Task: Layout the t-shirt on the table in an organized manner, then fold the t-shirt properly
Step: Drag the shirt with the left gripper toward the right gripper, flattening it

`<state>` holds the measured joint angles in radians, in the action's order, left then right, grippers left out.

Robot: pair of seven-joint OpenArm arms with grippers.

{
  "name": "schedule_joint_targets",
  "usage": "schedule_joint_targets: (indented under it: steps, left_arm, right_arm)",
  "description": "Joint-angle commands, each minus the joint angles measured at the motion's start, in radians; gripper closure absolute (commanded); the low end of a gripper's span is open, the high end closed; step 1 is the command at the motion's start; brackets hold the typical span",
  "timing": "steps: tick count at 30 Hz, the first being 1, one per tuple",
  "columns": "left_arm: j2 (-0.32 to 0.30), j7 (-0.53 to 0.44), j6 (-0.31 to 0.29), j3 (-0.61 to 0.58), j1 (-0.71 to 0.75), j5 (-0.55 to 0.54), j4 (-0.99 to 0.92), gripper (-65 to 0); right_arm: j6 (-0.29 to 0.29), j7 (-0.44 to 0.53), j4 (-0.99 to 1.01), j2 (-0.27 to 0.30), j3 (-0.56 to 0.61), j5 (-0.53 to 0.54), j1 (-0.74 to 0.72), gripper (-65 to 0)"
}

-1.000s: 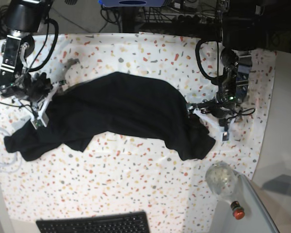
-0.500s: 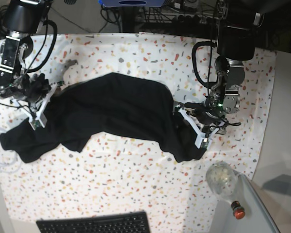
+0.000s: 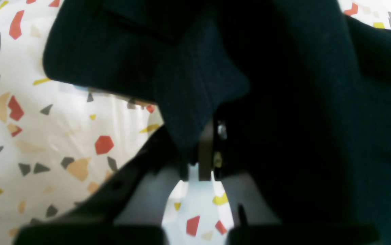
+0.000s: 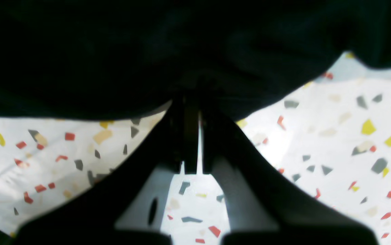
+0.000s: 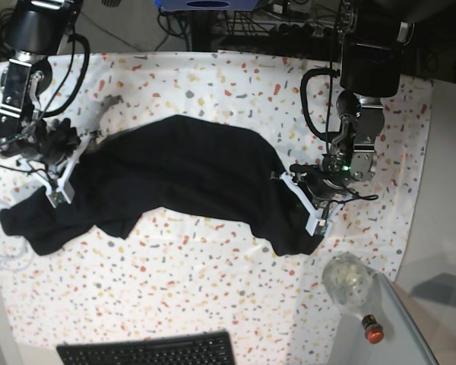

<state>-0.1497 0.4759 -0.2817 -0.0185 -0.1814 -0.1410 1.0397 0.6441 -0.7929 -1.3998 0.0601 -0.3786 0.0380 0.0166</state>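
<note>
Base view: t-shirt [image 5: 182,175] between both grippers (each clamped on cloth).

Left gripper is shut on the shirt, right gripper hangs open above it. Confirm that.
Not quite. The right gripper is not open: the right wrist view shows it shut on the shirt too. The left gripper is shut on it, as stated.

This is a robotics lab bench. Two black arms [image 5: 359,99] are mounted at the far edge of a table [image 5: 213,281] under a speckled white cover, with loose cables [image 5: 235,23] and dark equipment racked behind them. A keyboard [image 5: 148,351] sits at the near edge, well clear of either arm's fingers, and a red button [image 5: 373,331] is fixed on a grey surface beside the table.
</note>
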Motion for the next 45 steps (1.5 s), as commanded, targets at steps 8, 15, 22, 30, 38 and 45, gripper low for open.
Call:
schedule_joint_targets:
  steps: [8, 15, 22, 30, 38, 45]
  left_arm:
    - [-0.009, 0.472, -0.003, 0.015, 0.081, -0.009, 0.541, 0.0]
    - [0.052, 0.677, -0.003, 0.160, -0.079, -0.009, 0.756, 0.0]
    - [0.095, 0.650, -0.003, 0.206, -0.321, -0.009, 0.580, 0.0]
    - [0.170, 0.554, -0.003, 0.211, -0.542, -0.009, 0.400, 0.0]
    - [0.175, 0.553, -0.003, 0.199, -0.349, -0.003, 0.452, 0.0]
    - [0.108, 0.478, -0.003, 0.211, -0.031, -0.007, 0.471, 0.0]
  right_arm:
    - [-0.008, -0.038, -0.120, 0.056, -0.007, 0.007, 0.015, 0.0]
    - [-0.008, -0.267, -0.424, 0.114, 0.000, 0.006, -0.045, 0.0]
    - [-0.010, -0.379, -0.335, 0.212, 0.002, 0.006, -0.393, 0.0]
    - [-0.010, -0.376, -0.109, 0.330, 0.003, 0.006, -0.746, 0.0]
    - [-0.010, -0.434, -0.224, 0.361, -0.007, 0.006, -0.538, 0.0]
    - [-0.010, -0.148, -0.115, 0.244, -0.004, 0.007, -0.208, 0.0]
